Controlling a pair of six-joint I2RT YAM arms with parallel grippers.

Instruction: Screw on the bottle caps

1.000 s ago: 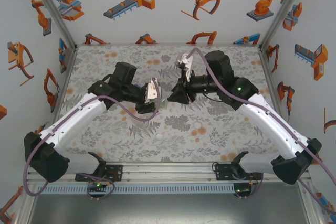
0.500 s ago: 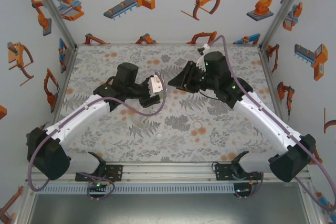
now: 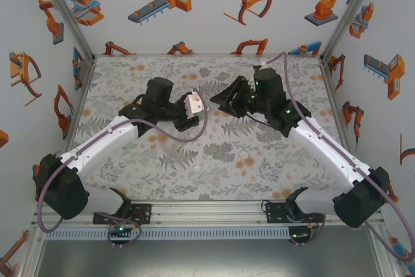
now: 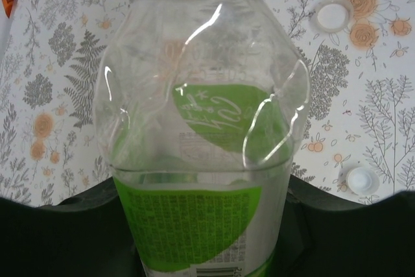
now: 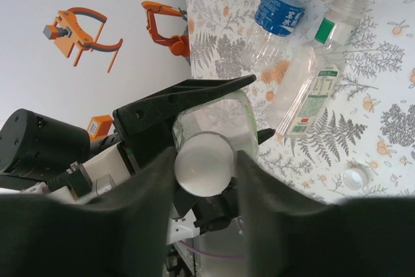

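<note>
My left gripper (image 4: 201, 228) is shut on the lower body of a clear bottle with a green label (image 4: 194, 160). It holds this bottle off the table, near mid-table in the top view (image 3: 193, 107). A white cap (image 5: 204, 163) sits on the bottle's mouth. My right gripper (image 5: 206, 155) faces the mouth (image 3: 222, 98) with a finger close on each side of the cap. Whether the fingers press on it is unclear. Two other bottles lie on the table, one with a blue label (image 5: 280, 11) and a slim clear one (image 5: 310, 92).
Two loose white caps lie on the patterned table, one (image 4: 332, 16) farther off and one (image 4: 361, 180) nearer; the right wrist view has a loose cap (image 5: 355, 177) too. White enclosure walls (image 3: 194, 11) stand at the back and sides.
Both grippers have moved toward the back of the table, still facing each other. The right wrist has turned about the cap.
</note>
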